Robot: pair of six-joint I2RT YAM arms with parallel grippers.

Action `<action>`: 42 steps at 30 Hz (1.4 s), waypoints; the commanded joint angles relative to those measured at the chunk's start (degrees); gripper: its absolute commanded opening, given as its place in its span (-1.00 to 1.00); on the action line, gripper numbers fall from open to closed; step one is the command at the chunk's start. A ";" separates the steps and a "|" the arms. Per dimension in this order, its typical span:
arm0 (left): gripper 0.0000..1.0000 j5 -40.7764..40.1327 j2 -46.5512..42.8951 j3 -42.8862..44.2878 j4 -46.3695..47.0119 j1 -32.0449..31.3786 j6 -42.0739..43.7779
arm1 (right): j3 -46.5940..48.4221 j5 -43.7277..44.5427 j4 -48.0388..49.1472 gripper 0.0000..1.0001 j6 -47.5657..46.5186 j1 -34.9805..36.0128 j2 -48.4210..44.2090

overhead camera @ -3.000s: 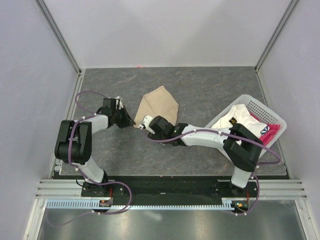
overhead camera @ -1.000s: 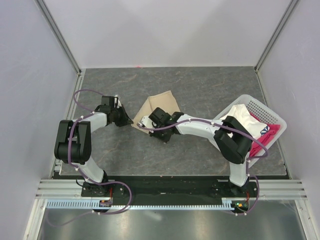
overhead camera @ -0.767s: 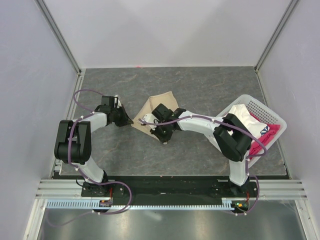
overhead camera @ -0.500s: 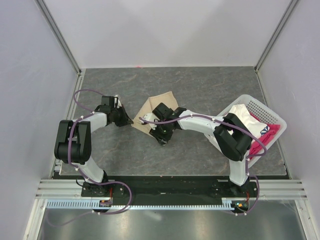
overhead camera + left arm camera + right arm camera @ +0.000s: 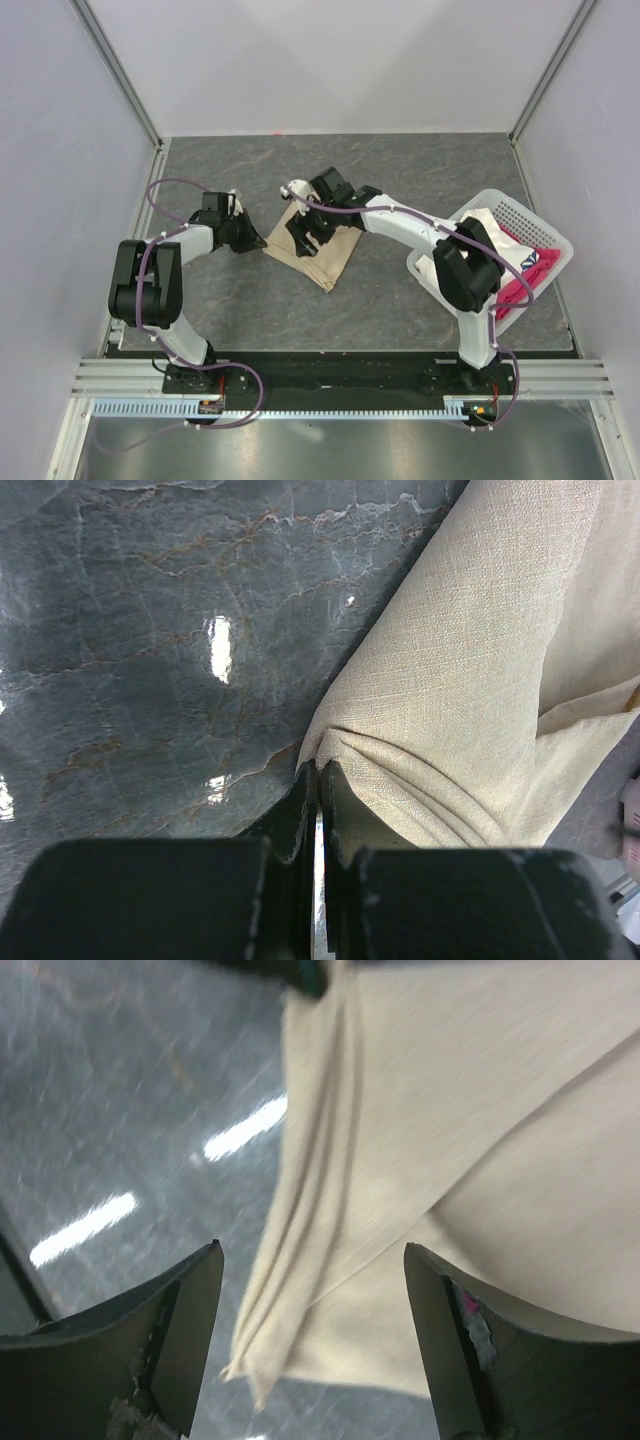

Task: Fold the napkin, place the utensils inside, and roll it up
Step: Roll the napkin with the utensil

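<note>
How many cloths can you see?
3. A tan napkin lies on the table; a white cloth and a pink cloth sit in the basket at right. More may hide underneath.

On the table, the napkin lies between the left end effector and the basket.

Bright, even overhead light, soft shadows. Glare streaks on table in both wrist views. Right wrist view motion-blurred; napkin weave sharp in left.
</note>
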 commanded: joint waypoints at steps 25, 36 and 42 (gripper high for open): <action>-0.96 1.55 -1.99 1.23 2.06 0.34 1.60 | 7.07 -17.50 15.43 0.62 10.10 -9.69 15.81; -0.96 1.55 -2.07 0.80 2.06 0.25 1.52 | 5.40 -21.19 15.69 0.59 10.71 -9.60 15.11; -0.96 1.64 -2.34 0.62 2.06 0.25 1.43 | 4.52 -24.01 15.69 0.58 11.24 -9.34 15.90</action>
